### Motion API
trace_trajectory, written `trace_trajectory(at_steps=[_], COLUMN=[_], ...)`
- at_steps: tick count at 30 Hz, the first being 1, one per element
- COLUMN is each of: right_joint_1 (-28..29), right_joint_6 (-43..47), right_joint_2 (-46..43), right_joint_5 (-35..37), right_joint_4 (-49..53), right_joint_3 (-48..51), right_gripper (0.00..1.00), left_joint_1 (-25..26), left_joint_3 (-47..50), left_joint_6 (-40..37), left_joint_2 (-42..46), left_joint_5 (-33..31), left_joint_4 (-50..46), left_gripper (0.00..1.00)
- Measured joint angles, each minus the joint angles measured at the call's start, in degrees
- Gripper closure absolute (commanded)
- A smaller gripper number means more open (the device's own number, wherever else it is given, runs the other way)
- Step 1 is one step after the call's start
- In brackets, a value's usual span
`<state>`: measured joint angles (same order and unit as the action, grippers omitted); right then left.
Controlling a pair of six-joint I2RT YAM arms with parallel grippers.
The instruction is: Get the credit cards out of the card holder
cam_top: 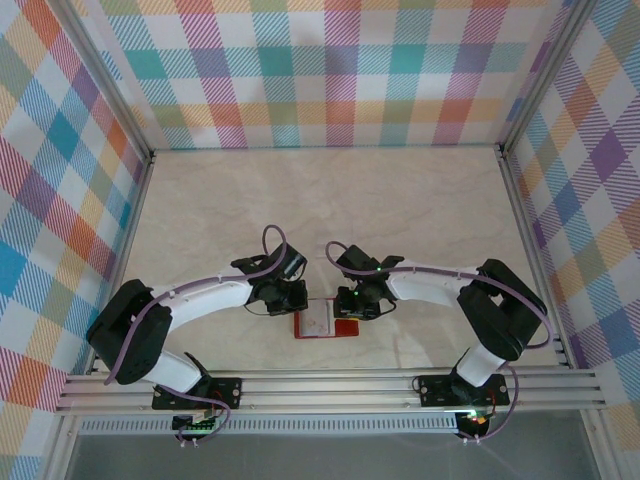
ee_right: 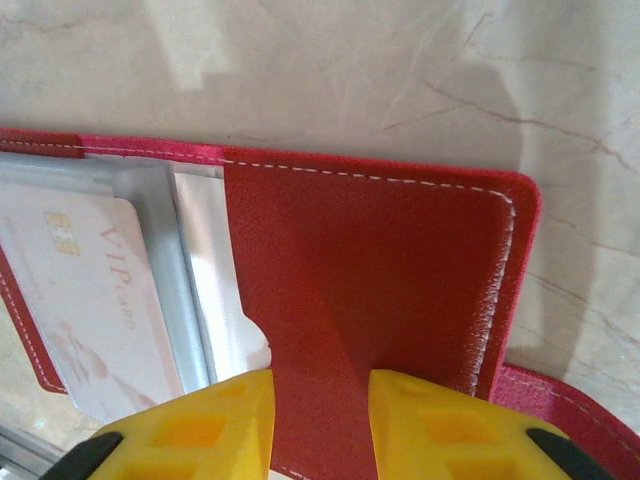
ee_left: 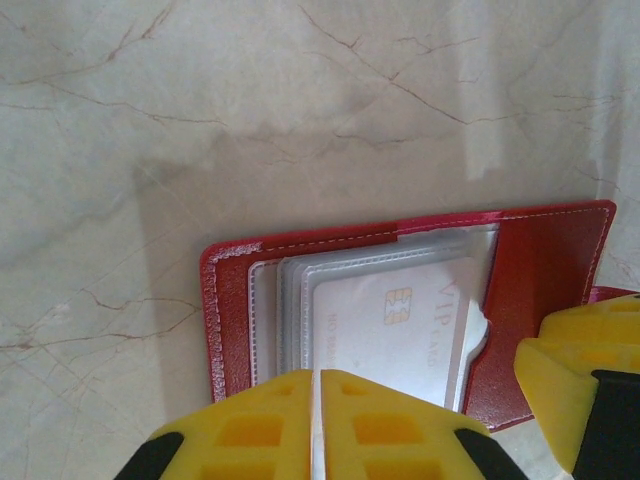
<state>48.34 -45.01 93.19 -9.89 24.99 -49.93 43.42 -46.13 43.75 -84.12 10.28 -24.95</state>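
Note:
The red card holder (cam_top: 349, 329) lies open on the marble table between my two grippers. Its clear sleeves hold a pale credit card (ee_left: 395, 320) printed "VIP card" with a gold chip; further cards behind it cannot be told apart. My left gripper (ee_left: 318, 400) is shut at the sleeves' near edge, with only a thin pale sliver between its yellow fingers. My right gripper (ee_right: 320, 400) stands with its fingers apart over the holder's red flap (ee_right: 370, 260), whose creased surface runs between them. The same card (ee_right: 85, 280) shows at the left of the right wrist view.
The holder's snap tab (ee_right: 560, 410) sticks out past the flap's right edge. The table's front rail (cam_top: 330, 385) runs just in front of the holder, near the arm bases. Checkered walls (cam_top: 320, 70) enclose the table on three sides.

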Motion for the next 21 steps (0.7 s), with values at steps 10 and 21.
trace_trajectory(at_steps=[10, 21], right_joint_1=[0.00, 0.00], right_joint_6=[-0.39, -1.44], right_joint_2=[-3.96, -2.23], right_joint_5=[-1.64, -6.08], right_joint_4=[-0.68, -5.53], right_joint_3=[0.00, 0.02], right_gripper=[0.63, 0.64], left_joint_1=[0.00, 0.00], left_joint_3=[2.21, 5.60], left_joint_6=[1.40, 1.68], left_joint_2=[2.40, 2.60], left_joint_5=[1.16, 4.31], left_joint_4=[1.33, 4.72], left_gripper=[0.73, 0.75])
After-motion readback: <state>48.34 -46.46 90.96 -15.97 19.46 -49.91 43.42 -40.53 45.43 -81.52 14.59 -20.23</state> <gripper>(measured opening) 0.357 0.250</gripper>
